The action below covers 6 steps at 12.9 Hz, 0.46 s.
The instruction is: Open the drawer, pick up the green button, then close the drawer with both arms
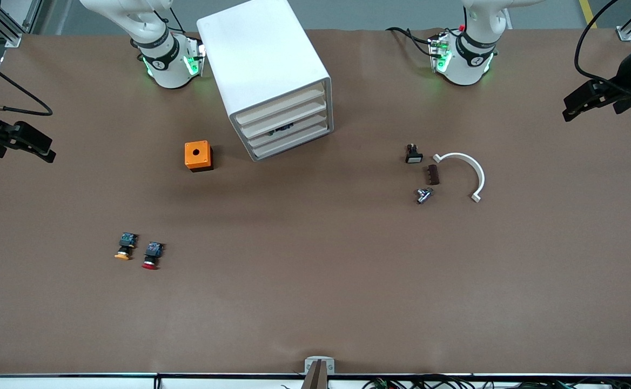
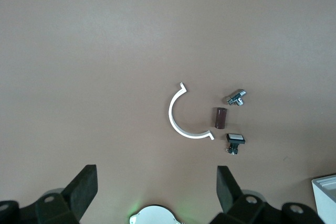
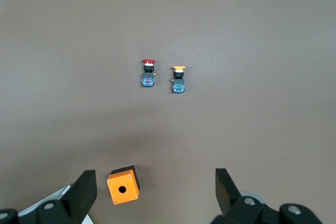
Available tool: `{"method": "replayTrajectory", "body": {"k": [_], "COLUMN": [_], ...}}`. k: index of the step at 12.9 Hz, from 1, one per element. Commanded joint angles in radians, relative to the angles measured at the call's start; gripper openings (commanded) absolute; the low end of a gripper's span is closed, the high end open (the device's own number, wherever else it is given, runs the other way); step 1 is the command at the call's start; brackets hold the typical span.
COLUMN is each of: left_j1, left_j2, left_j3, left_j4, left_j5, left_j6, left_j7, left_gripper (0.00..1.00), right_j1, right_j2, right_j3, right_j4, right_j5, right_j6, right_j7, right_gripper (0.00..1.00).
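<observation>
Right black two-finger gripper (image 1: 21, 141) wide open, empty, high over its table end. Boxy white plastic cabinet (image 1: 264, 65) nearer this arm's base, cream-fronted drawers (image 1: 286, 127) all shut, facing camera; green button unseen. Left black two-finger gripper (image 1: 591, 100) likewise spread, empty, waiting.

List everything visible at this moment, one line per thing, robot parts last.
cabinet: 1, white, three shut drawers, between the arm bases
orange box: 1, beside the cabinet, toward the right arm's end
loose buttons: 2, yellow-orange cap, red cap, side by side, nearer the front camera
curved clip: 1, white, toward the left arm's end
small parts: 3, white-faced, brown, metal, beside the clip
left pincer: open, over bare table
right pincer: open, above bare table
</observation>
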<state>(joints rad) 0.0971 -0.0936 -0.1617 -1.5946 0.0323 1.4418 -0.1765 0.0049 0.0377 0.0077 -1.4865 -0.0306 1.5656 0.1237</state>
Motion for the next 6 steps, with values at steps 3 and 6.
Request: {"method": "replayTrajectory", "body": {"k": [3, 6], "left_j1": [-0.003, -0.017], "left_j2": [0.035, 0.122], "left_j3": [-0.007, -0.01], "left_j4": [0.034, 0.061], "left_j5": [-0.005, -0.011], "left_j6": [-0.021, -0.018], "left_j7": [-0.001, -0.006], "left_gripper": [1.0, 1.0], "right_j1": [-0.008, -0.008], "right_j2": [0.005, 0.004], "right_j3": [0.006, 0.006], "right_j4": [0.006, 0.006], "right_j5": [0.012, 0.012], "right_j6": [-0.001, -0.001], "right_j7": [-0.01, -0.01], "right_gripper": [1.0, 1.0]}}
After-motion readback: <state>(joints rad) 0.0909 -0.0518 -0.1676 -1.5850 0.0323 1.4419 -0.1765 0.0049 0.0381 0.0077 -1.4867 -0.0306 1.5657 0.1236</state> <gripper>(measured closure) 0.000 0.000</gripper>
